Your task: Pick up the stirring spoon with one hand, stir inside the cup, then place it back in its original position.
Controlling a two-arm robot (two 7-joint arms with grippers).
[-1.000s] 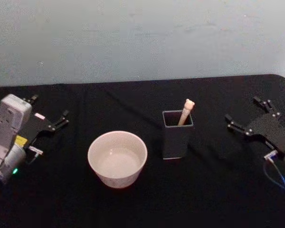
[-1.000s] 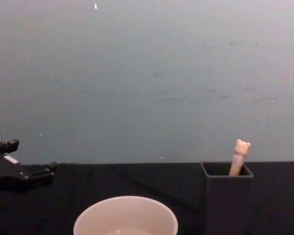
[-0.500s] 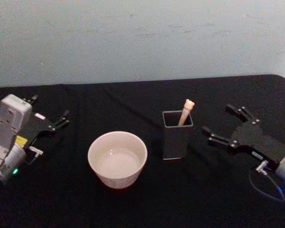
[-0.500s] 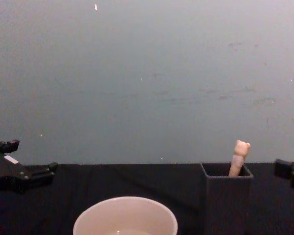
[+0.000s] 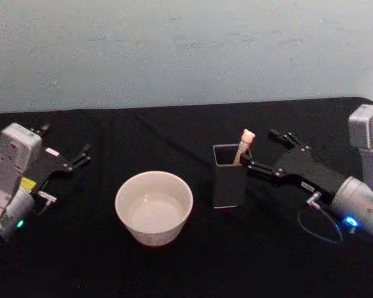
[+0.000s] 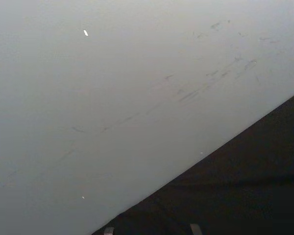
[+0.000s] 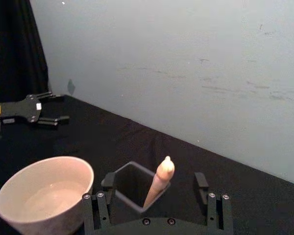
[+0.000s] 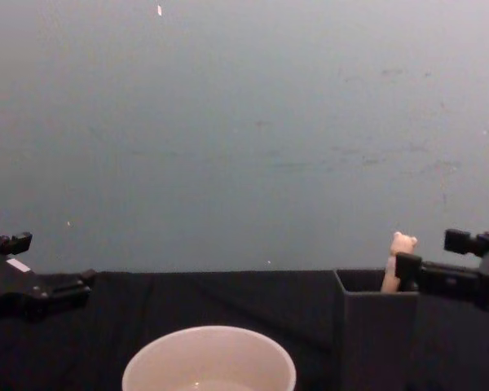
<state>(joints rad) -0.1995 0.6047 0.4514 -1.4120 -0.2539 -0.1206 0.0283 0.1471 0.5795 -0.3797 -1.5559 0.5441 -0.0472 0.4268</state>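
Well, the right claw [image 5: 261,151] is wide open and holds nothing. It hangs just beside the bear head of the spoon [image 5: 243,146]. The spoon stands tilted in the box [image 5: 229,186]. The cup [image 5: 150,234] sits left of the box, a bit apart. The left claw [image 5: 62,144], open too, rests far off at the left.

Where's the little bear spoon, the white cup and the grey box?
stirring spoon [image 5: 244,146], head view, on its beige handle.
cup [image 5: 154,231], head view, on its outer wall.
box holder [image 5: 229,186], head view, on its front wall.
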